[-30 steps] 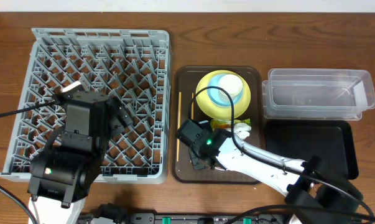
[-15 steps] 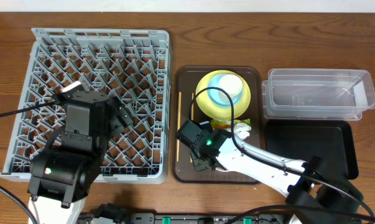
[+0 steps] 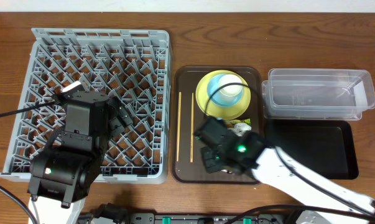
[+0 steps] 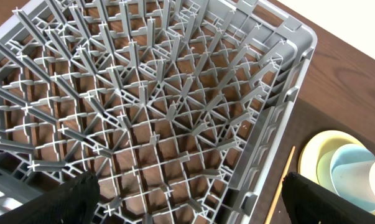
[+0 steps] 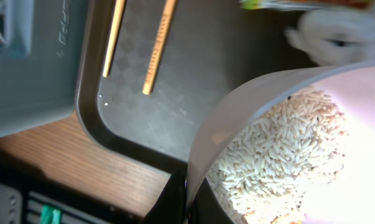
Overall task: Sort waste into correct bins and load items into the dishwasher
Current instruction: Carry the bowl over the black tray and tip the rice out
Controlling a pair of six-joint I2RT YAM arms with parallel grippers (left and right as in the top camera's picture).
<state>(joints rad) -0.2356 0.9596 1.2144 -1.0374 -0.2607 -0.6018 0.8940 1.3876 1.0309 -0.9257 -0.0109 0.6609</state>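
My right gripper (image 5: 188, 200) is shut on the rim of the white bowl (image 5: 237, 115), which holds rice-like leftovers (image 5: 280, 149). From overhead that gripper (image 3: 211, 158) is low over the brown tray's front, and the arm hides the bowl. The snack wrapper (image 5: 299, 4) and a white scrap (image 5: 336, 37) lie just beyond. Two chopsticks (image 3: 186, 124) lie along the tray's left side. The yellow plate (image 3: 206, 96) carries the blue cup (image 3: 229, 90). My left gripper (image 4: 193, 208) hangs open over the grey dish rack (image 3: 100, 43), with nothing in it.
The brown serving tray (image 3: 184, 171) sits between the rack and the bins. The clear tub (image 3: 318, 93) stands at the back right, with the black tray (image 3: 336, 140) in front of it. My right arm crosses the black tray's near left corner.
My right arm has swung to the right over the brown tray, uncovering the full length of the chopsticks. The left arm has not moved.
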